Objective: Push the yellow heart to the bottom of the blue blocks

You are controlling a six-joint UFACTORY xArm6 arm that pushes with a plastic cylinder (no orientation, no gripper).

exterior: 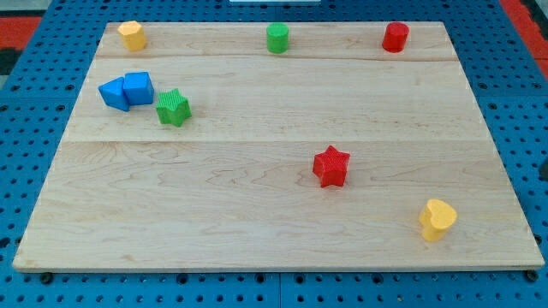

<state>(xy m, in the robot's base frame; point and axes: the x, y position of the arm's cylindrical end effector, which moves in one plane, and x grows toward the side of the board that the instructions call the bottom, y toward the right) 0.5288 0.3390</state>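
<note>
right, yellow heart [437, 218] sits near the board's [257, 248] bottom-right corner, well apart from the blue blocks [127, 91] at upper left; red star [331, 166] between. my tip isn't showing, position can't be told.

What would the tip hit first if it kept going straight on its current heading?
Can't say: my tip isn't in the picture, so no heading shows. The yellow heart sits at the view's bottom right, with the red star roughly between it and the blue blocks.
</note>
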